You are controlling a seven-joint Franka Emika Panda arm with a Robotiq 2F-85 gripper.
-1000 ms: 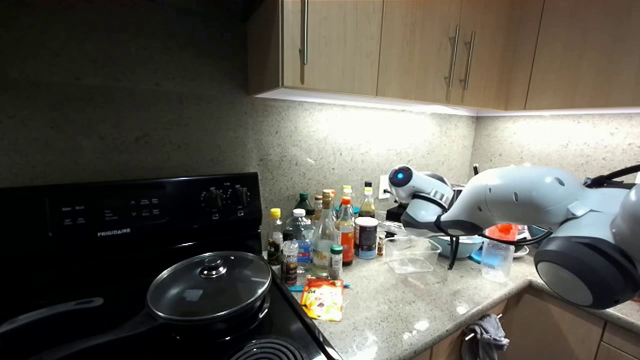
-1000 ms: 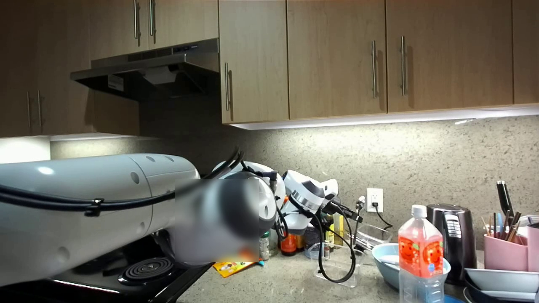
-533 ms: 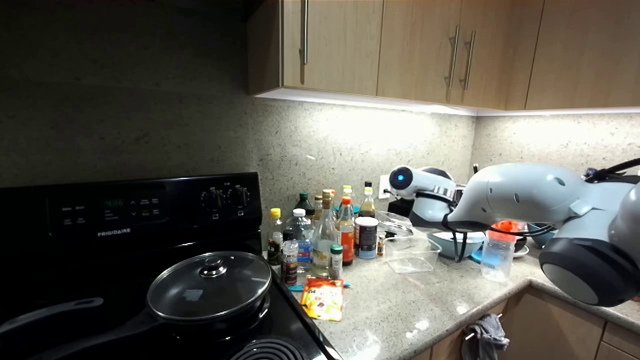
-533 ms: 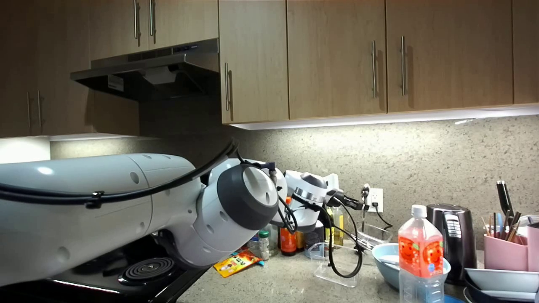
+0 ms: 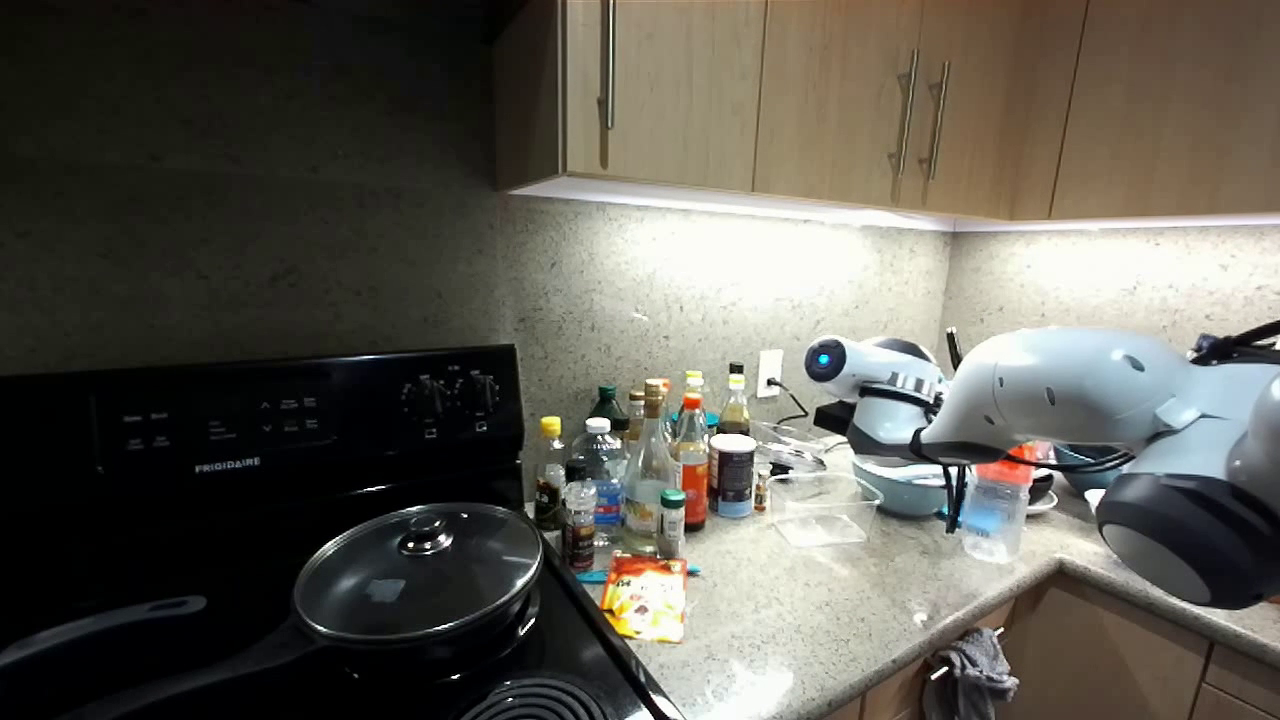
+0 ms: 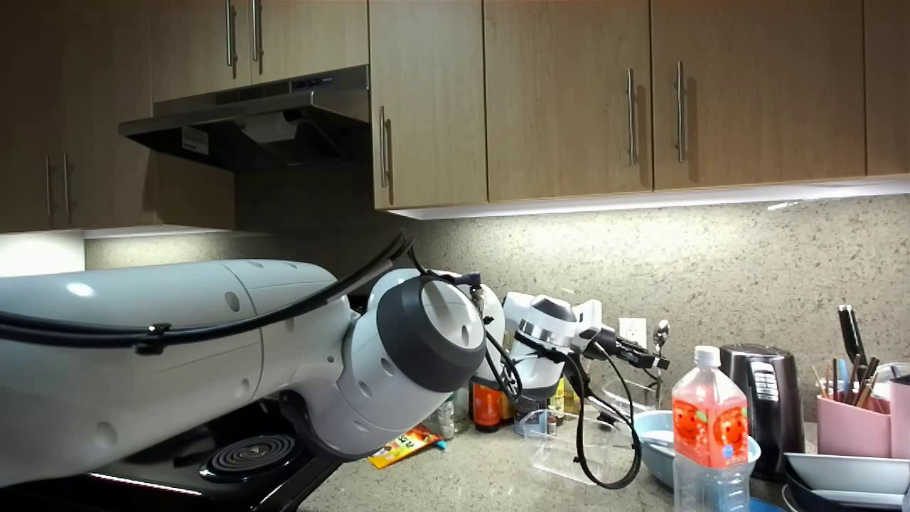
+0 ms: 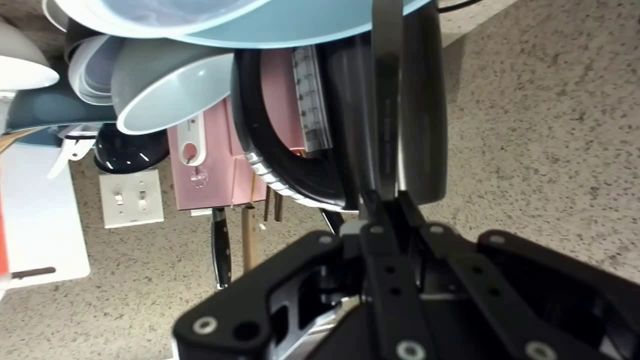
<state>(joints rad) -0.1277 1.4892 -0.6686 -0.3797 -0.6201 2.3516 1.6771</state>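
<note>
Wood-faced cabinets (image 5: 660, 90) run along the top in both exterior views, lit from underneath. Speckled counter (image 5: 770, 620) below: back edge meets a stone-patterned wall (image 5: 620, 290), one end butts against a black stove (image 5: 330, 430). Pale robot arm (image 6: 128, 370) spans the air over the counter. Range hood (image 6: 234, 128) juts out above the stove, in an exterior view.

Lidded frying pan (image 5: 420, 580) sits on the stove toward its counter-side edge, handle pointing away from the counter. Pink holder (image 6: 849, 430), sticks (image 6: 835, 380) poking out, stands near a dark kettle (image 6: 778, 412), also upright. Clear bottle with a red label (image 6: 711, 427) stands near the inner corner where the counter's front edge turns. Light-blue bowl (image 5: 905, 498) sits closer to the front edge than the kettle. Clear plastic container (image 5: 825, 520) between the bowl and the sauce bottles (image 5: 692, 490), which crowd the counter's back corner by the stove.

Gripper (image 7: 387, 200) hangs above the counter near the bowl, well in from the stove-side edge. Bright packet (image 5: 645, 600) lies flat by that edge.

Metal spoon (image 7: 387, 125) pinched between the nearly closed fingers, roughly upright: rounded end above them, handle running down below. In the wrist view the handle crosses in front of kettle and bowl; whether its lower end touches anything cannot be told.
</note>
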